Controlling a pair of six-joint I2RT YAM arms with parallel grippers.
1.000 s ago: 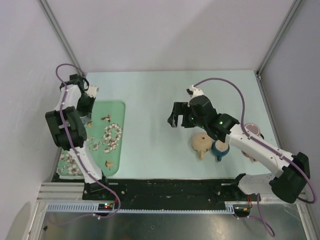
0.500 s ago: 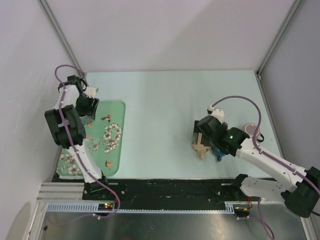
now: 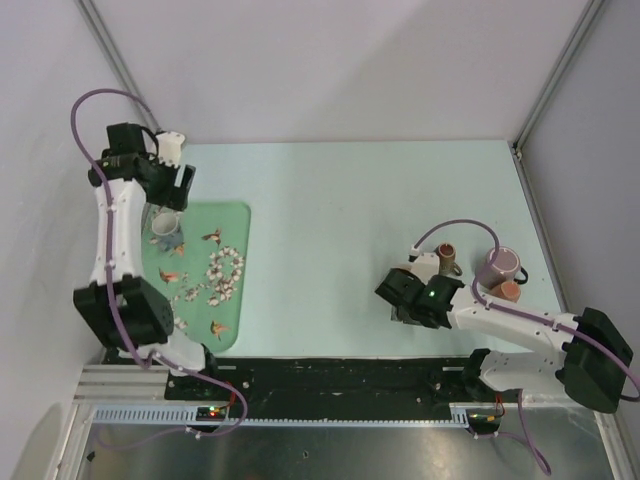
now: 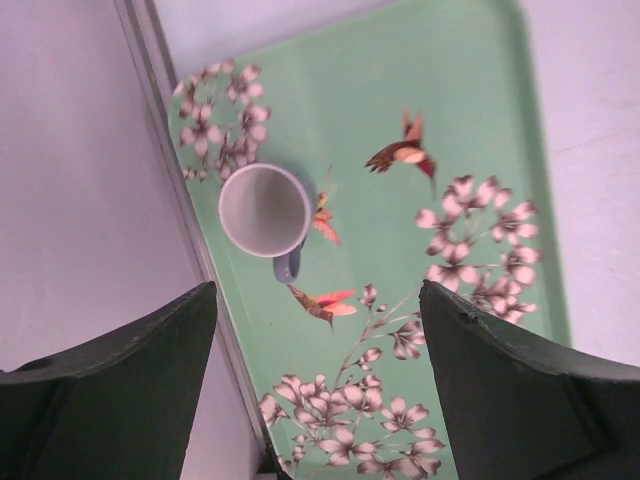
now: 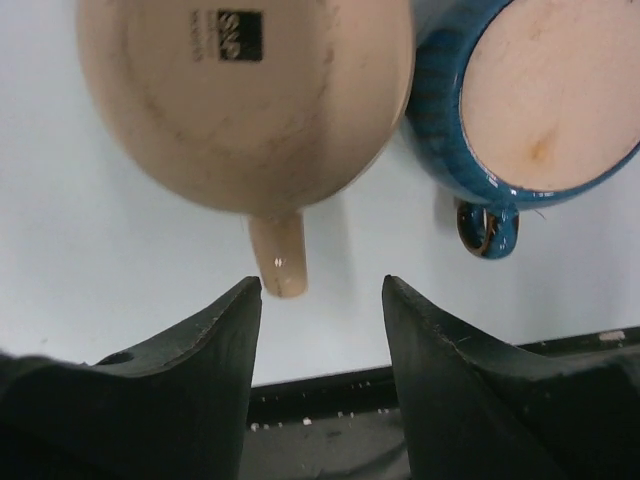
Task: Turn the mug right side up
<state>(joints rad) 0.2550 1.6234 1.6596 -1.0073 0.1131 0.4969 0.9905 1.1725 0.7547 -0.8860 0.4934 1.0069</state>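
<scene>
The mug is seen base-up, its handle just before the spread right gripper. The left gripper is held spread above a tray.

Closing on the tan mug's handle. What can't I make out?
- Top view: the mug and the blue mug are hidden under the right arm, and so are the fingers of the right gripper.
- Right wrist view: the top edge cuts off both mugs. The mug's rim and inside face down, unseen.

The mug — tan, rounded — sits upside down, stamped base upward.
</scene>
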